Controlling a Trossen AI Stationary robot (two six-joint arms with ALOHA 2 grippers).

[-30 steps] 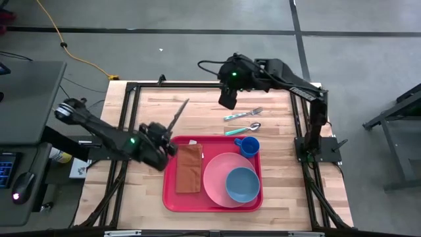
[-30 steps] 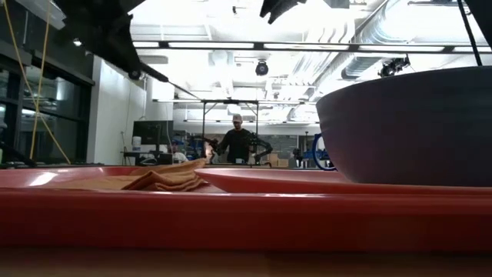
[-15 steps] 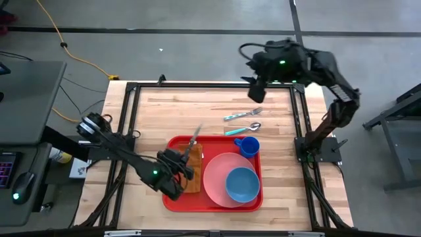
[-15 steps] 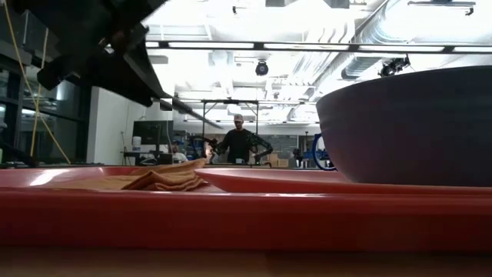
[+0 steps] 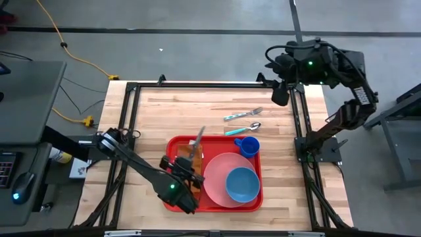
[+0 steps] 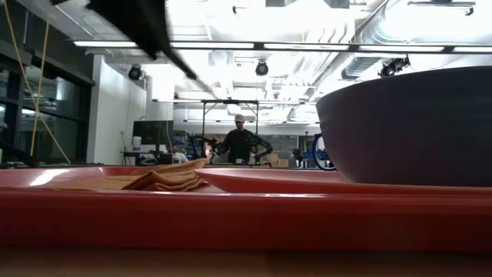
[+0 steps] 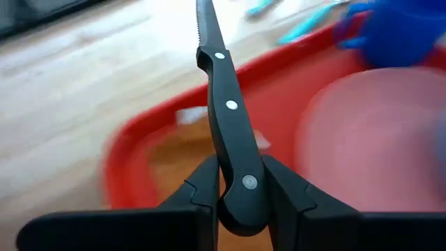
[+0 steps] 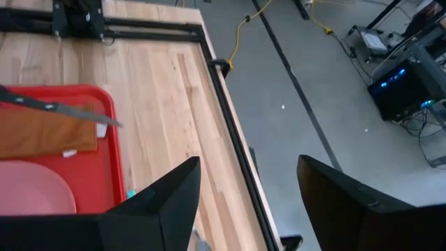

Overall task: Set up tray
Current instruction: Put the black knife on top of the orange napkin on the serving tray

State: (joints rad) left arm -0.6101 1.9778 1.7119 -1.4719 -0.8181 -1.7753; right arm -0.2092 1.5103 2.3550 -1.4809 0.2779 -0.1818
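The red tray (image 5: 214,201) carries a brown napkin (image 5: 195,153), a pink plate (image 5: 217,174), a blue bowl (image 5: 242,184) and a blue cup (image 5: 248,146). My left gripper (image 5: 187,164) hovers over the tray's left part, shut on a black-handled knife (image 5: 197,139) whose blade points toward the far edge. In the left wrist view the knife (image 7: 226,104) runs forward from the gripper (image 7: 242,189). My right gripper (image 5: 281,92) stands open, high by the table's far right corner, with nothing between its fingers (image 8: 167,199). My left gripper pinches the butt end of the knife's handle (image 7: 244,183) between its two fingers, one on each narrow edge. The fingers slant down from the near left, and the knife runs on along them. It is lifted clear above the napkin, with its serrated blade (image 7: 205,21) farthest from the gripper.
A fork (image 5: 243,114) and a spoon (image 5: 243,128) with teal handles lie on the wooden table beyond the tray. A black frame (image 5: 197,84) borders the table. In the low view the bowl (image 6: 407,123) fills the right side; a person stands far back in the room.
My left gripper has carried the knife from the table left of the tray toward the right and near edge, so it now hangs over the napkin on the tray. My right gripper has drawn back up toward the far right corner, still open.
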